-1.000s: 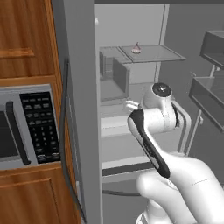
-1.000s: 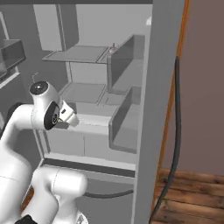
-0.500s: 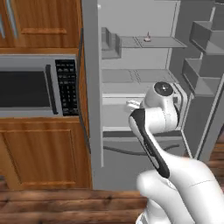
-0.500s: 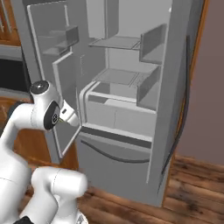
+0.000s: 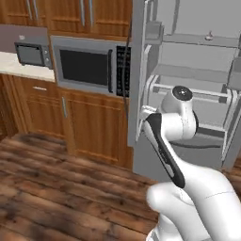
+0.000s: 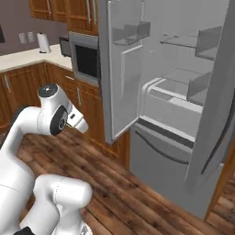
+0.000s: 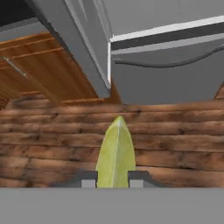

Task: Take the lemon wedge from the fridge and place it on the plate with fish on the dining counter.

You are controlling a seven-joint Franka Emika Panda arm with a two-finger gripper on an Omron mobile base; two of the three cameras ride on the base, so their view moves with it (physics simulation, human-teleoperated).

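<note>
The lemon wedge (image 7: pixel 116 153), yellow-green and pointed, stands between my two dark fingertips (image 7: pixel 89 177) in the hand view, and my gripper (image 7: pixel 113 178) is shut on it. It points down at the wood floor in front of the fridge's lower drawer (image 7: pixel 175 81). The grey fridge (image 5: pixel 188 75) stands with both doors open and its shelves nearly bare in the base views; from the right it appears as the fridge (image 6: pixel 183 92). My hand (image 6: pixel 77 123) hangs low, well clear of the fridge. The plate and the dining counter are out of view.
A small pinkish item with a stem (image 5: pixel 208 36) sits on the top fridge shelf. The open left fridge door (image 6: pixel 121 73) juts toward me. A steel microwave (image 5: pixel 87 66) is built into wood cabinets. A beige counter (image 6: pixel 27 57) carries a paper roll (image 6: pixel 43 42).
The base has driven back from the fridge and turned, so the whole scene has shifted and the fridge looks farther off. The arm keeps its pose.
</note>
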